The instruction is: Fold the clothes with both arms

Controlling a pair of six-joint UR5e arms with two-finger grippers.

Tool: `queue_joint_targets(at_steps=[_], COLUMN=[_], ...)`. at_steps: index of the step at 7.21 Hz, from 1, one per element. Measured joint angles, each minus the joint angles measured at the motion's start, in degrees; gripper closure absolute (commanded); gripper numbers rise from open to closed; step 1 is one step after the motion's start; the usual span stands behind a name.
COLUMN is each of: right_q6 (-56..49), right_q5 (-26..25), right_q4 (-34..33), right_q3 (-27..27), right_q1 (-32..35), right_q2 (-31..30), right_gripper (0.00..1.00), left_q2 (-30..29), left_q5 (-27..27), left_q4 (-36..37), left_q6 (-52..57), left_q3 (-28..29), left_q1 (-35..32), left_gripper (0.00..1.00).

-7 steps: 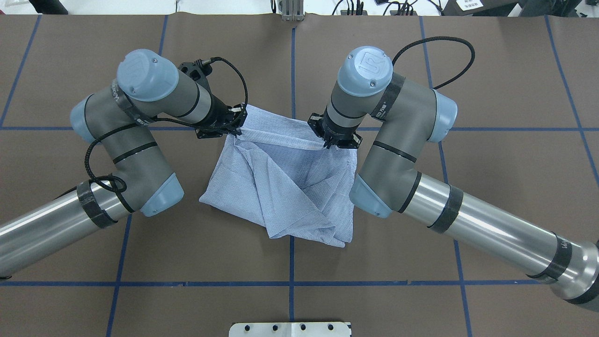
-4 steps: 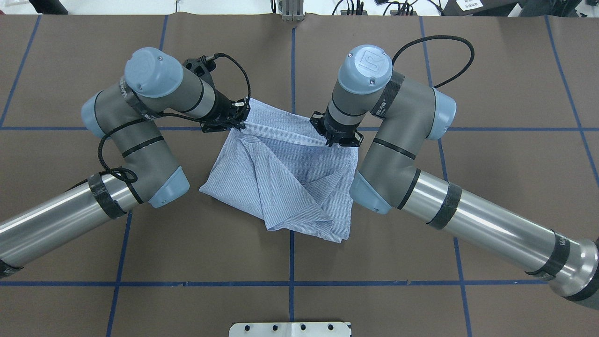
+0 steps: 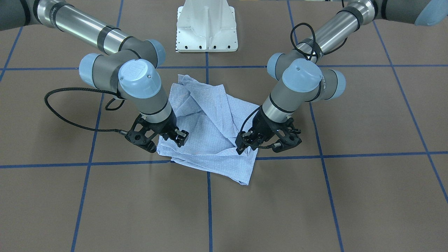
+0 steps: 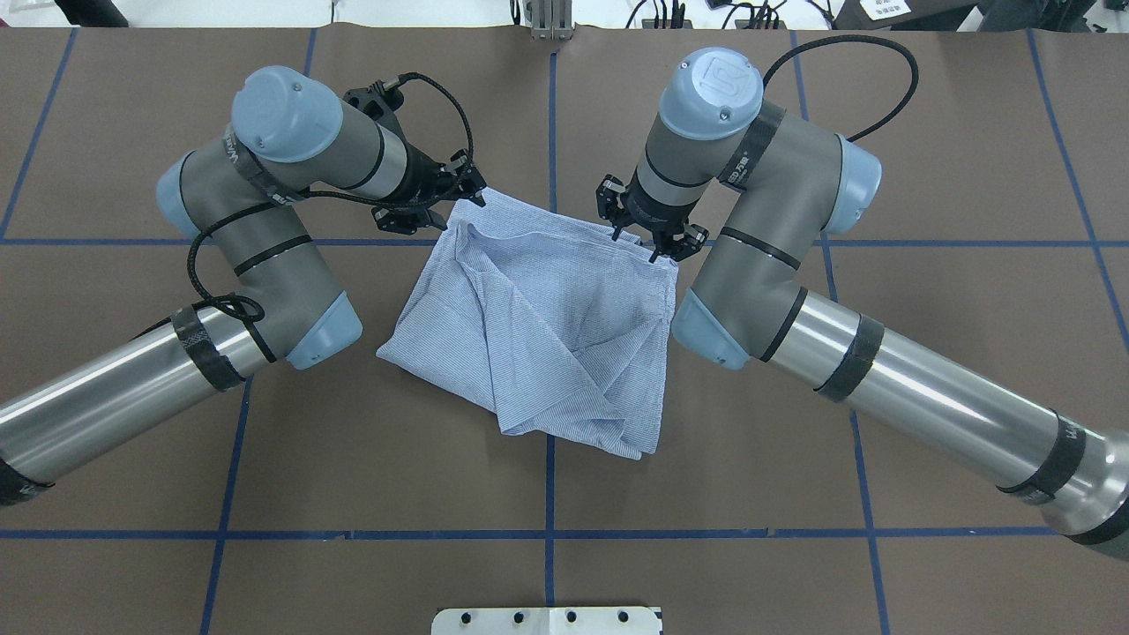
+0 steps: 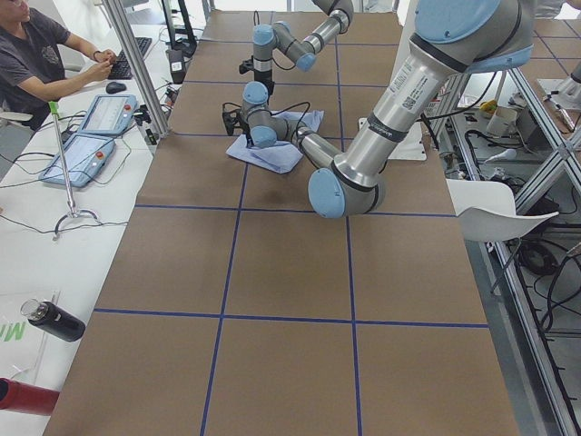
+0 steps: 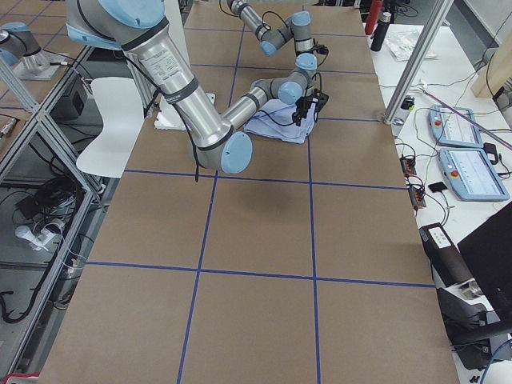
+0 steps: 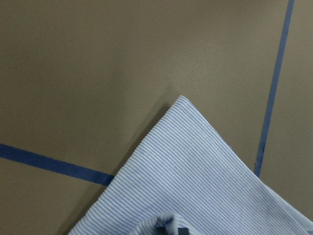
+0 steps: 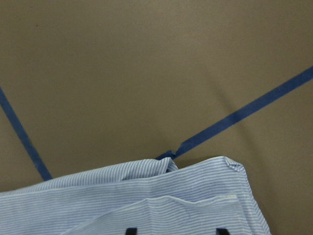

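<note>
you are watching the shirt (image 4: pixel 547 326) lying at the middle of the table (image 4: pixel 926 159), long axis running from the robot's far left to near right, its far edge now resting flat since the left gripper (image 4: pixel 459 205) and right gripper (image 4: pixel 637 240) are standing open, no longer pinching it.

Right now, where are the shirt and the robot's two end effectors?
shirt (image 4: pixel 547 335): overhead view, middle of the cloth.
left end effector (image 4: pixel 456 201): overhead view, between its fingertips.
right end effector (image 4: pixel 637 244): overhead view, between its fingertips.
</note>
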Motion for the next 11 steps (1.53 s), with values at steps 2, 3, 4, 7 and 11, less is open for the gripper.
queue_joint_targets(at_steps=[2, 3, 4, 7, 11], right_q6=[-0.15, -0.26, -0.34, -0.41, -0.55], right_q5=[0.93, 1.10, 1.22, 1.52, 1.57], right_q4=[0.06, 0.05, -0.01, -0.13, -0.23], right_q3=[-0.02, 0.48, 1.18, 2.78, 4.27], right_q1=[0.73, 0.73, 0.68, 0.59, 0.59], right_q2=[0.31, 0.47, 0.49, 0.32, 0.03], right_gripper=[0.00, 0.00, 0.00, 0.00, 0.00], left_q2=[0.93, 2.94, 5.38, 8.93, 11.41], left_q5=[-0.49, -0.61, -0.64, 0.06, 0.14], left_q4=[0.32, 0.51, 1.29, 6.40, 7.04], left_q6=[-0.34, -0.57, -0.85, -1.38, -1.50], left_q3=[-2.95, -7.14, -12.09, -19.44, -19.15], left_q1=[-0.17, 0.72, 2.72, 9.36, 14.05], left_gripper=[0.22, 0.67, 0.99, 1.00, 0.37])
